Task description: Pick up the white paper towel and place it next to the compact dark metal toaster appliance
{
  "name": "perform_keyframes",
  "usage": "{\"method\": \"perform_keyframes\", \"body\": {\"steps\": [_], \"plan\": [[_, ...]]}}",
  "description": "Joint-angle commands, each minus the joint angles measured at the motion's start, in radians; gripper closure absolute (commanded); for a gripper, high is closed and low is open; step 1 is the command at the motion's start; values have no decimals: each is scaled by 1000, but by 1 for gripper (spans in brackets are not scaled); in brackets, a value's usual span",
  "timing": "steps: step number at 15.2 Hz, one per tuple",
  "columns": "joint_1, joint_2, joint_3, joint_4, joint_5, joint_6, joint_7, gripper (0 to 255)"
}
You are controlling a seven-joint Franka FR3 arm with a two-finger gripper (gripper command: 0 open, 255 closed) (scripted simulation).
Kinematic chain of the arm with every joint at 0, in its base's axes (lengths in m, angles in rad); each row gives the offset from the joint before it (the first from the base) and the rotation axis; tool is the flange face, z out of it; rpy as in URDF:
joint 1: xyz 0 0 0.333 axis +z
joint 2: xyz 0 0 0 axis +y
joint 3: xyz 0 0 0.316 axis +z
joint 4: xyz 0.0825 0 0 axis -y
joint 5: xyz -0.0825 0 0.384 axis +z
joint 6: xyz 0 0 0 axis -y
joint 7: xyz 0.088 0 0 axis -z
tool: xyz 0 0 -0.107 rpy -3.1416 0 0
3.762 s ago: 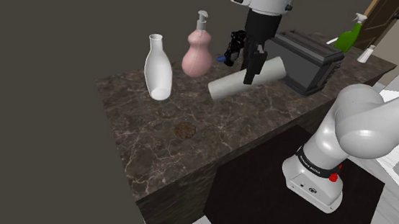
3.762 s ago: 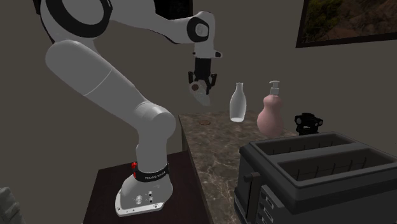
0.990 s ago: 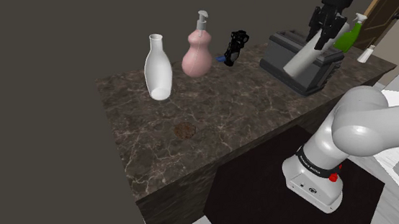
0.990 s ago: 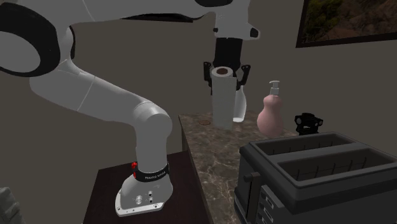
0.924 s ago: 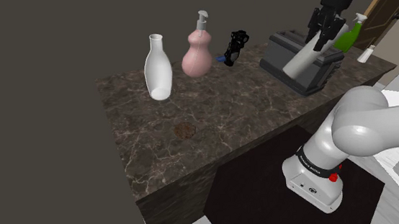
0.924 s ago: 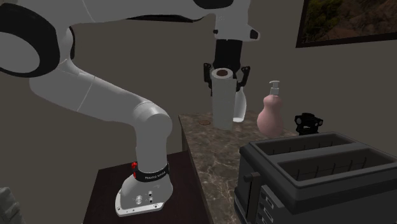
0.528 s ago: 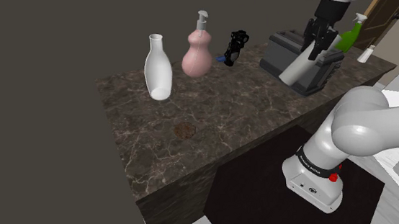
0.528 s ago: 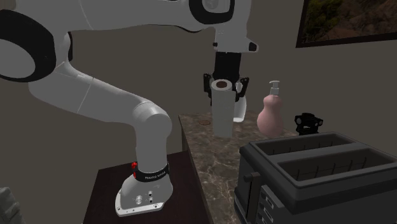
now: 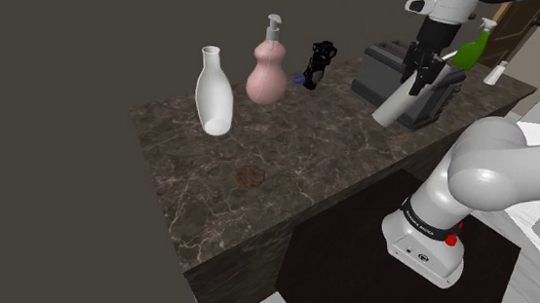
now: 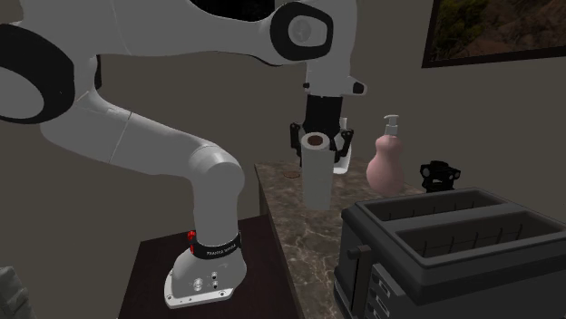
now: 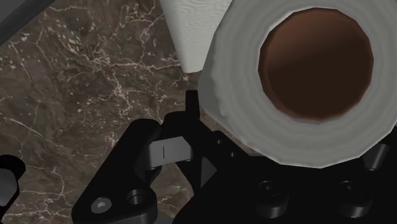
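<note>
The white paper towel roll point(image 9: 392, 106) hangs nearly upright, clasped near its top by my black gripper point(image 9: 419, 73), which is shut on it. It hangs just in front of the dark toaster point(image 9: 442, 99), low over the dark marble counter point(image 9: 288, 164). Whether its base touches the counter I cannot tell. In the second exterior view the roll point(image 10: 317, 177) stands beyond the toaster point(image 10: 444, 240), with the gripper point(image 10: 317, 138) around its top. The wrist view looks down the roll point(image 11: 232, 95) and its brown core point(image 11: 315, 60), with one finger point(image 11: 191, 124) pressed against its side.
A white bottle point(image 9: 214, 91), a pink soap dispenser point(image 9: 270, 72) and a small black object point(image 9: 322, 62) line the counter's far side. A green spray bottle point(image 9: 469, 52) stands behind the toaster. A small brown mark point(image 9: 250, 176) lies mid-counter.
The gripper has turned the roll from almost flat to nearly upright and moved it along the toaster's front, then lowered it toward the counter. The roll stays clasped.
</note>
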Motion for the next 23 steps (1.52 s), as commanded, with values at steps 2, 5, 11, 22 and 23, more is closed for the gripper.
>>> {"method": "perform_keyframes", "body": {"steps": [2,5,11,22,23], "plan": [[-8,-9,-14,-45,-14,37,2,255],[-15,-12,-30,-85,-30,73,2,255],[-29,-10,-65,-161,-64,149,3,255],[-57,29,-142,-284,-140,308,4,255],[-59,36,-150,-294,-148,324,5,255]]}}
